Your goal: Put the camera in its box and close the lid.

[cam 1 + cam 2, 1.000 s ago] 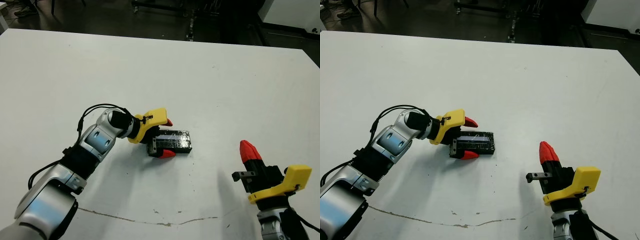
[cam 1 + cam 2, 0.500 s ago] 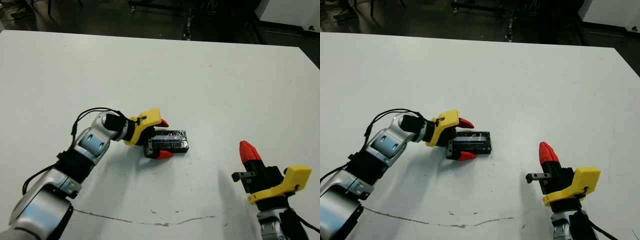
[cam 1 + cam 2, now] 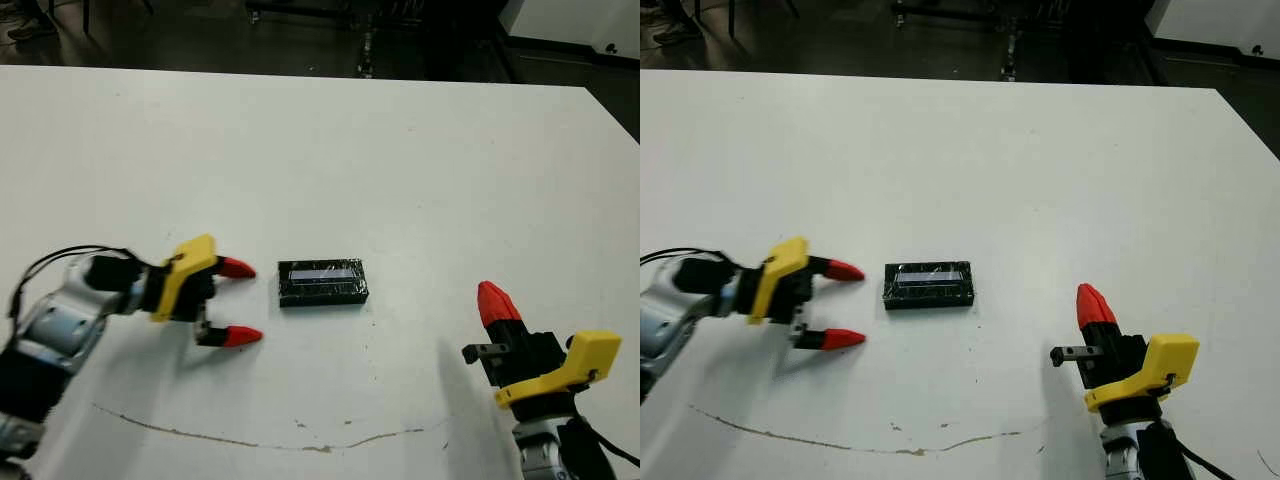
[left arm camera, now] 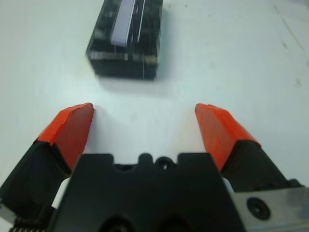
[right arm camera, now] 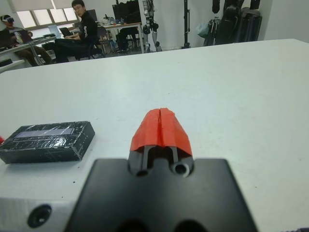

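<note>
A wide white table with a thin cracked brown line near its front edge is filling the head views, and dark floor and equipment legs are showing beyond its far edge. The flat black rectangular lid with its glossy, crinkly surface is lying closed on the box near the table's middle, a pale bluish strip reflecting along its top. The left gripper is hovering just beside the lid, apart from it, its two red-tipped fingers spread wide and holding nothing. The right gripper is standing well apart on the other side, red tips pressed together. Only the right wrist view is showing the room behind: people sitting at desks, windows, dark machinery.
</note>
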Tool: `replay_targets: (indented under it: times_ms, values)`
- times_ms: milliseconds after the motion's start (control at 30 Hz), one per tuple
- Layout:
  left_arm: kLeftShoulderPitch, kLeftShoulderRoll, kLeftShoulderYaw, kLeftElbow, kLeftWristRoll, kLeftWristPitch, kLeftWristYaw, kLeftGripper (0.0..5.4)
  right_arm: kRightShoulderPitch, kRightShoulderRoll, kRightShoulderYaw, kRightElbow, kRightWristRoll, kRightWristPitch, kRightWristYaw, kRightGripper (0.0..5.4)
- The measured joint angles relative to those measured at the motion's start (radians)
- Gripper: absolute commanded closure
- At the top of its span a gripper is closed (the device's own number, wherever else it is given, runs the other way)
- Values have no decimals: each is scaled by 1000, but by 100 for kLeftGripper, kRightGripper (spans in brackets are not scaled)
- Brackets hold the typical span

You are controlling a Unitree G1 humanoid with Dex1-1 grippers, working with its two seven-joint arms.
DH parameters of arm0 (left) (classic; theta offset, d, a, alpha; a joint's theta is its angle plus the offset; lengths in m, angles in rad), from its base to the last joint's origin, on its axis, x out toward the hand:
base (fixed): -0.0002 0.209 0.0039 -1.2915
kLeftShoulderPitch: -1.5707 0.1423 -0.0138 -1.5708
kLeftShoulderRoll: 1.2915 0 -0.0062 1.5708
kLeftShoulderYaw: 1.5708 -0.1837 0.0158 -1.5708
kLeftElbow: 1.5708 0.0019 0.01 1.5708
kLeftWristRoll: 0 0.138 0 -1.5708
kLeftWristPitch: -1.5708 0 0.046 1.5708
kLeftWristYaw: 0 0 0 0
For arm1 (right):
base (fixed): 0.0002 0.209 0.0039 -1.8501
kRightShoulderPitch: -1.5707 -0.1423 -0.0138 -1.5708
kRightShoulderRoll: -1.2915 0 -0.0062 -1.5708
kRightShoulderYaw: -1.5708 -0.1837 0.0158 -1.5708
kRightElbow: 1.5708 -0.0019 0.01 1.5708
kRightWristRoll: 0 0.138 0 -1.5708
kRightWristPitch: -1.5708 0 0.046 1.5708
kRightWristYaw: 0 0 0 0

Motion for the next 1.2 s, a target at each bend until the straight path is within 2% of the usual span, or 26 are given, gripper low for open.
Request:
replay_targets:
  times_ms: [167, 333, 467, 567, 700, 867, 967, 1100, 1200]
  values:
    - [76, 46, 107, -85, -42, 111, 70, 1, -2, 0, 4, 1, -1, 0, 0, 540]
    - [181, 17, 267, -212, -84, 137, 253, 1, -9, 0, 5, 7, 0, -3, 4, 540]
    - [310, -147, 404, -394, -124, 139, 516, 33, -14, 1, 5, 11, 0, -8, 5, 540]
    - [389, -322, 454, -490, -153, 18, 654, 74, -15, 3, 6, 15, -1, -9, 5, 540]
    - [443, -475, 459, -545, -173, -189, 713, 138, -19, 9, 10, 16, -1, -9, -2, 540]
    - [516, -587, 408, -555, -138, -359, 770, 210, -31, 18, 11, 7, -22, -8, -40, 540]
    - [556, -636, 371, -553, -114, -399, 815, 256, -47, 21, 10, 4, -25, -8, -52, 540]
    - [612, -695, 304, -546, -35, -432, 899, 320, -81, 27, 8, 4, -32, -8, -67, 540]
    - [625, -717, 266, -496, -3, -500, 912, 364, -98, 29, 8, 4, -39, -8, -75, 540]
